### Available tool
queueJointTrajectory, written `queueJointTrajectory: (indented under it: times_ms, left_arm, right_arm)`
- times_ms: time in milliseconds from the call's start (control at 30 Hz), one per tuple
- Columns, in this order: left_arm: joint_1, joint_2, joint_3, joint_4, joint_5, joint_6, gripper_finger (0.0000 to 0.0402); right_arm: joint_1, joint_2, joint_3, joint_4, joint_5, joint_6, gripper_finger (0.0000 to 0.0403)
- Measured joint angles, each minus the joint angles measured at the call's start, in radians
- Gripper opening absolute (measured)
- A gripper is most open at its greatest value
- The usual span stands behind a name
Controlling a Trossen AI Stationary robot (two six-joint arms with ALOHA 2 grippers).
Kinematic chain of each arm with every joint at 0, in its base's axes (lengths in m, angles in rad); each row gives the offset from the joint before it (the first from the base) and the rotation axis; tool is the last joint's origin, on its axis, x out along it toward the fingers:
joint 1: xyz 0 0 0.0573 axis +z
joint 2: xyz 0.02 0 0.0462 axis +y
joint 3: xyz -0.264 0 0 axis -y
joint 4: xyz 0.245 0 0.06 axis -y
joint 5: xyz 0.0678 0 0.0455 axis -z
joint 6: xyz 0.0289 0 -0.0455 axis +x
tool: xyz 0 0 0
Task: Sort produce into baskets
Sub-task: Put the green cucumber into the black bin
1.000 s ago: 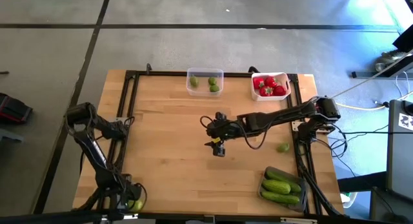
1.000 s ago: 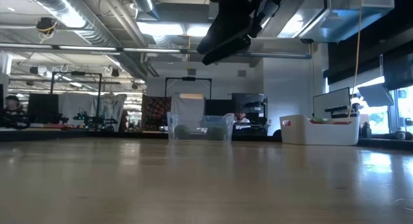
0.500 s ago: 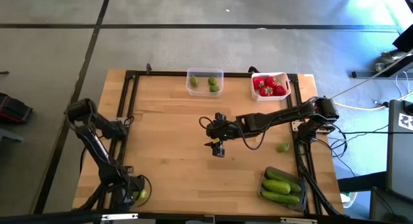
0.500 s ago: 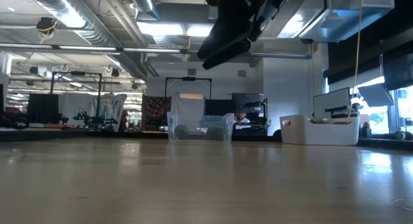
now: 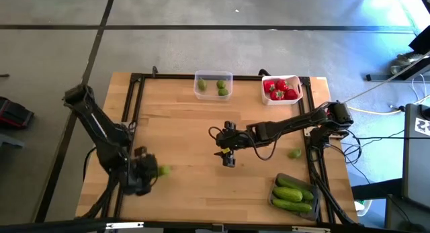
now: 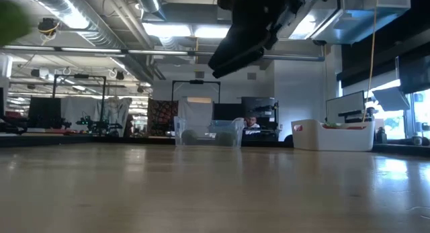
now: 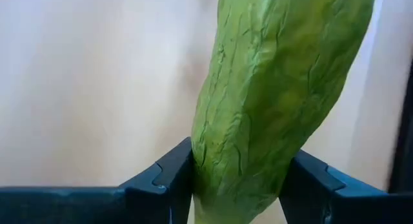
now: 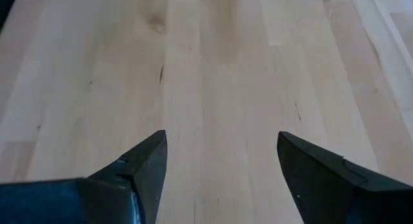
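My left gripper (image 5: pixel 154 171) hangs over the table's near left part, shut on a bumpy green cucumber (image 7: pixel 271 88). The cucumber also shows as a green blur (image 6: pixel 10 18) high in the low view. My right gripper (image 5: pixel 227 157) hovers open over the middle of the table with nothing between its fingers (image 8: pixel 145 162). At the far edge stand a clear basket (image 5: pixel 213 76) with olive-green fruits and a white basket (image 5: pixel 296 82) with red pieces. A dark grey basket (image 5: pixel 281 178) with cucumbers stands near right. One loose green fruit (image 5: pixel 295 153) lies on the table's right side. My left gripper pinches the cucumber between its two fingers, one on each long side, close to one end (image 7: pixel 213 179). The rest of it reaches out past the fingertips. The fingers slant steeply down from above. The cucumber is lifted clear of the table.
A black metal frame (image 5: pixel 138 92) runs along the left, far and right sides of the wooden table (image 5: pixel 181 132). Bare wood lies between the two grippers and in front of the far baskets.
My left gripper has risen from the table's near left corner and swung toward the far edge and the middle, tipping as it went. The green cucumber has come up with it, clear of the table. My right gripper has kept still and open.
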State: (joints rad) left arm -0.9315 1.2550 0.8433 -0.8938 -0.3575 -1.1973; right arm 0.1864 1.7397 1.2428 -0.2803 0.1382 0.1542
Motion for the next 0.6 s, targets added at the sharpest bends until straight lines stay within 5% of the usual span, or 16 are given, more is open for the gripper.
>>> queueJointTrajectory:
  times_ms: [300,600]
  left_arm:
    - [0.184,-0.09,-0.002,0.082,-0.378,0.348,0.0176]
    - [0.308,-0.061,-0.002,0.382,-0.4,0.619,0.0177]
  right_arm:
    - [0.053,0.0,-0.173,0.369,0.009,0.024,0.0264]
    - [0.056,0.0,-0.192,0.687,-0.017,-0.091,0.0264]
